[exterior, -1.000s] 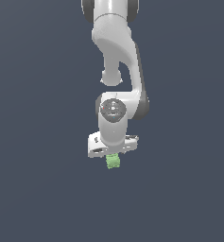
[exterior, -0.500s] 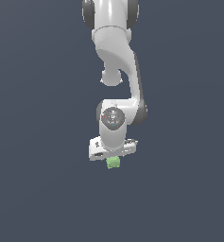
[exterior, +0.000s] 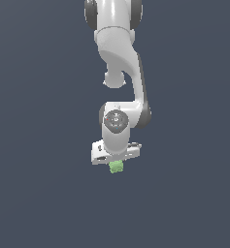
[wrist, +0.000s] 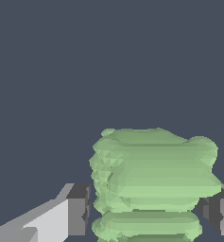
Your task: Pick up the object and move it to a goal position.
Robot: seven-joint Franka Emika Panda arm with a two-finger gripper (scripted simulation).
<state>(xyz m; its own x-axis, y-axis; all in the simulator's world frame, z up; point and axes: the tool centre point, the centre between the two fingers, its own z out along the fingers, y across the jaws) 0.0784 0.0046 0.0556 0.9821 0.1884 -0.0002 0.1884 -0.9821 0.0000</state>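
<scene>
Plain dark grey-blue background, white robot arm's gripper (exterior: 116, 162) closed on small light-green bumpy ridged block (exterior: 116, 166), block between its dark fingertips (wrist: 78, 209), protruding below them.

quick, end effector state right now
End effector: closed on the light-green block, a finger on each side.

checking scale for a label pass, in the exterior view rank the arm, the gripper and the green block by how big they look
1. The arm: by far the largest, running down from the top edge.
2. The gripper: a short white bar at the arm's lower end.
3. The green block: smallest, clearly narrower than the gripper, sticking out beneath it.
</scene>
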